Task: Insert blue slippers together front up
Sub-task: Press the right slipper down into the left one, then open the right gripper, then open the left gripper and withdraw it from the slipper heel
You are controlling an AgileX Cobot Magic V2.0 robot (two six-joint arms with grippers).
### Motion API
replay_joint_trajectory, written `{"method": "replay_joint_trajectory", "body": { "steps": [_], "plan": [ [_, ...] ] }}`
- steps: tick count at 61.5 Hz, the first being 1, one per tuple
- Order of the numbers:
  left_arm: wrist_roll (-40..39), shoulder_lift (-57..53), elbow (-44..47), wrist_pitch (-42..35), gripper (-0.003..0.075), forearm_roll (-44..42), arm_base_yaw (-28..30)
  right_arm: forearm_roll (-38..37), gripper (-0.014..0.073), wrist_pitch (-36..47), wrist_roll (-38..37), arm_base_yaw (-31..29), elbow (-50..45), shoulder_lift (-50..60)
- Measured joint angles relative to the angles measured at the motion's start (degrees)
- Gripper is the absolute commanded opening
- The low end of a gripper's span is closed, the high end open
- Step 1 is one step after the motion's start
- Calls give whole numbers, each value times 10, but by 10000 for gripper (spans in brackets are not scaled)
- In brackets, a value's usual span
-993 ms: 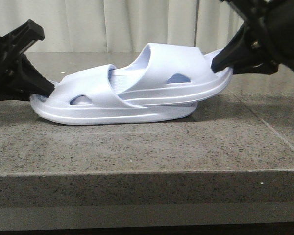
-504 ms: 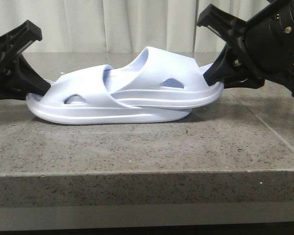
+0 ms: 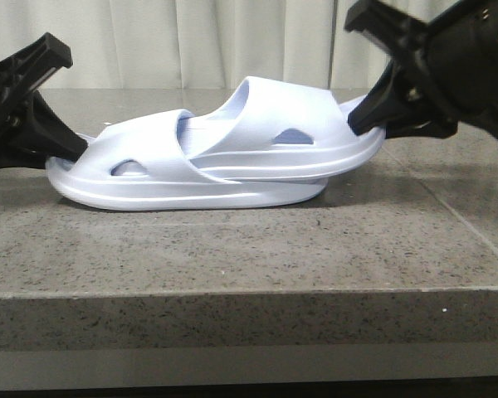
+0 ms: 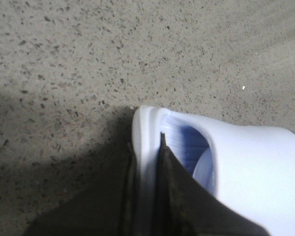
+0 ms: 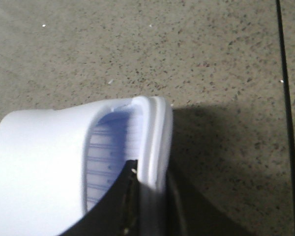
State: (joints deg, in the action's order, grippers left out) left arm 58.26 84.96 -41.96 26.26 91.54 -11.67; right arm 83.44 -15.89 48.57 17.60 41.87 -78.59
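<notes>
left gripper (image 3: pixel 62 149) cut by frame edge | right gripper (image 3: pixel 369 120) partly off-frame | wrist views blurred

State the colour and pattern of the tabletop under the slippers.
Grey stone tabletop with fine dark speckles; the left wrist view shows it best.

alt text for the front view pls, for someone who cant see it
Two pale blue slippers lie nested on a speckled stone table, the right one pushed under the left one's strap. The left gripper and right gripper each pinch an outer end of the pair.
</notes>
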Motion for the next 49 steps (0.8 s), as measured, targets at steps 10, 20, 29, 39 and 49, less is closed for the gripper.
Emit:
{"method": "replay_joint_trajectory", "body": {
  "steps": [10, 20, 29, 39, 49],
  "plan": [
    [0, 0, 0, 19, -20, 2, 0, -61, 373, -109, 0, -72, 0, 41],
    [0, 0, 0, 26, -20, 2, -1, -98, 375, -182, 0, -173, 0, 99],
    [0, 0, 0, 26, -20, 2, -1, -146, 375, -227, 1, -263, 0, 147],
    [0, 0, 0, 26, -20, 4, -2, -174, 375, -264, 1, -320, 0, 172],
    [0, 0, 0, 17, -20, 7, -2, -187, 375, -284, 1, -332, 0, 173]
  ]
}}
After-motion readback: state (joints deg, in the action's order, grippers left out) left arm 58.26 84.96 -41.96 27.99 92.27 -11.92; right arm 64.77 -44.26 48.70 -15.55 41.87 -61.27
